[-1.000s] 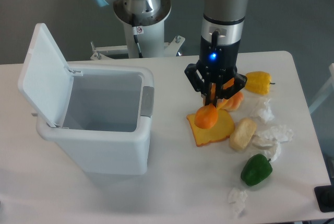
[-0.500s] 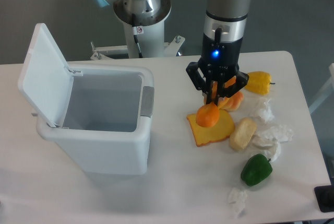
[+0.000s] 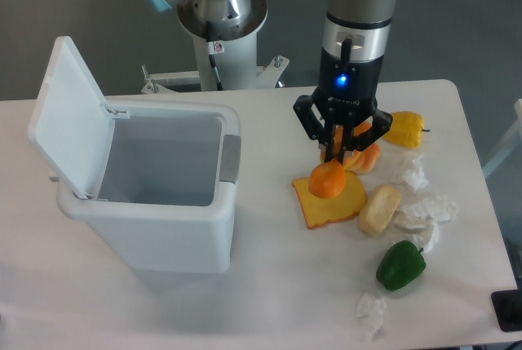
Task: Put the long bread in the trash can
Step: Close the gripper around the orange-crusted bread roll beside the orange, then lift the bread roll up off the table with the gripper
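At the left of the frame the big white plastic trash can (image 3: 147, 203) stands with its lid up and nothing inside – so the job is only begun. Bare table lies between it and the food. Right of middle, the black two-finger gripper (image 3: 336, 154) pinches the shiny orange-brown long bread (image 3: 329, 179), tipped up over the flat orange toast slice (image 3: 347, 201).

I see a white table (image 3: 277, 285), trash can (image 3: 151, 203) at left, toast (image 3: 330, 201), roll (image 3: 379, 209), green pepper (image 3: 400, 265) and crumpled tissues (image 3: 424, 213) to its right.
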Action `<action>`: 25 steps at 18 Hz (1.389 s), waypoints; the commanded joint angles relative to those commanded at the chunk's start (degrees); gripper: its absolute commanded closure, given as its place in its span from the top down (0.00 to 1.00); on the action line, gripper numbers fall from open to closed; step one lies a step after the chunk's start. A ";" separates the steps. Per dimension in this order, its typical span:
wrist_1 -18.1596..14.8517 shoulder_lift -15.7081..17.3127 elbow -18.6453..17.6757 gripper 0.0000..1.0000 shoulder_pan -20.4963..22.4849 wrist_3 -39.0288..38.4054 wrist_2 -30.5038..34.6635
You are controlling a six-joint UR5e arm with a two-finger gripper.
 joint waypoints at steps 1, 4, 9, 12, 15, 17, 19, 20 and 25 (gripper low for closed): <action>0.00 0.00 0.00 0.03 0.00 0.00 0.00; 0.26 -0.09 0.44 0.03 0.44 -0.44 -0.61; 0.35 -0.09 0.79 0.03 2.28 -2.45 -3.86; 0.96 0.17 1.58 0.03 3.69 -5.88 -7.11; 1.05 0.35 2.29 0.03 4.74 -7.81 -10.10; 2.19 1.49 2.29 0.03 5.27 -10.36 -11.68; 2.90 3.07 2.37 0.03 5.27 -12.99 -13.00; 3.60 3.95 2.37 0.03 5.27 -14.66 -13.79; 6.94 6.15 2.46 0.03 5.01 -22.04 -16.25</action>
